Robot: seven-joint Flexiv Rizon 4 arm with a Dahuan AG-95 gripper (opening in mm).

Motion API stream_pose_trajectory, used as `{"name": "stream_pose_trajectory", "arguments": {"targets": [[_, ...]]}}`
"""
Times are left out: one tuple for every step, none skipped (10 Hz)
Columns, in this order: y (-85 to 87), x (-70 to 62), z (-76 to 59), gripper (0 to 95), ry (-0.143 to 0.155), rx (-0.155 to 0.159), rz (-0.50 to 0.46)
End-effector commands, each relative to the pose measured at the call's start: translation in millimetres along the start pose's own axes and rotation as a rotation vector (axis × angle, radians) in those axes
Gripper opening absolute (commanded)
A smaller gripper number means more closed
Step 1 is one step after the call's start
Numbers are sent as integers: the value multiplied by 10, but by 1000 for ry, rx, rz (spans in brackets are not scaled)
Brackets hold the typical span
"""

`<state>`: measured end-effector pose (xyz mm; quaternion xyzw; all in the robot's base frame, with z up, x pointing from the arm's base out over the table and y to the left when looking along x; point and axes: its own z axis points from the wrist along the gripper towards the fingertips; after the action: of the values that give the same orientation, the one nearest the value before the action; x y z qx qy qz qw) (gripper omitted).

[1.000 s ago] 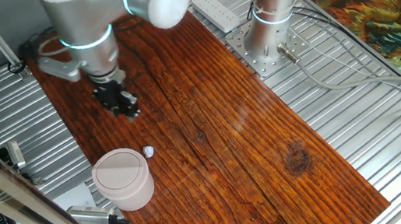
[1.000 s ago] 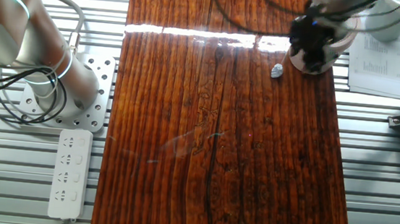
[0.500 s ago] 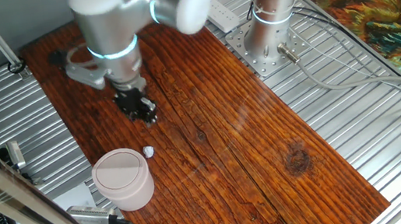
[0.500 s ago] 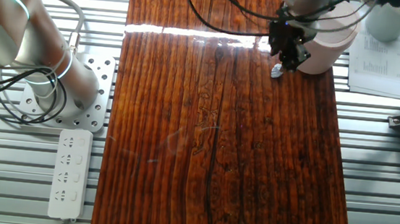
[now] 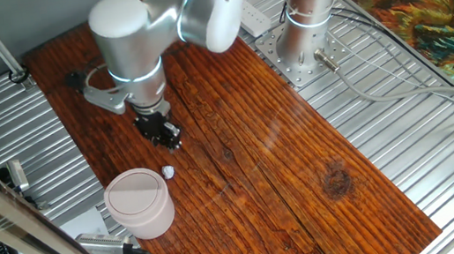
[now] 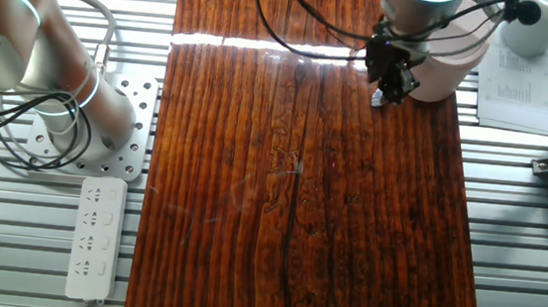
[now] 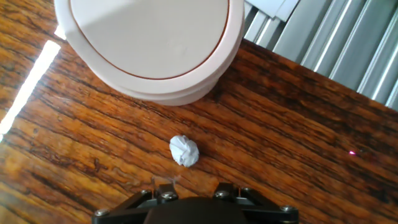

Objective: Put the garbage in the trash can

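- I see one wad [image 7: 184, 151] of garbage: small, white, crumpled into a rough ball with creases, lying on the dark wooden desk [image 5: 286, 163].
- I count only this one wad in any view; a second does not show.
- One bin [image 5: 139, 203]: pale pinkish-beige, round, with a two-tone lid whose inner disc is ringed by a thin dark seam.
- In the hand view the wad sits at 6 o'clock from the bin, near but apart from it.
- My claw [image 5: 166, 136] hangs above the desk, at about 1 o'clock from the bin in one fixed view.
- The claw stands a little over a third open; its fingers are dark and small.
- One white power strip [image 6: 94, 238] lies off the desk.
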<state>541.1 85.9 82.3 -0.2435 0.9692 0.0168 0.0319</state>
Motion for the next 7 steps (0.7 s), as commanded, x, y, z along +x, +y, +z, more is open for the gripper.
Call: {"name": "stream_pose_trajectory", "arguments": {"targets": [[11, -9, 30, 380, -3, -1, 3], [83, -38, 103, 380, -1, 3, 18], [90, -39, 141, 380, -1, 4, 18], [89, -36, 206, 380, -5, 3, 20], [88, -38, 246, 380, -10, 6, 23], [85, -49, 284, 380, -25, 12, 23], [79, -82, 312, 380, -41, 13, 23]]}}
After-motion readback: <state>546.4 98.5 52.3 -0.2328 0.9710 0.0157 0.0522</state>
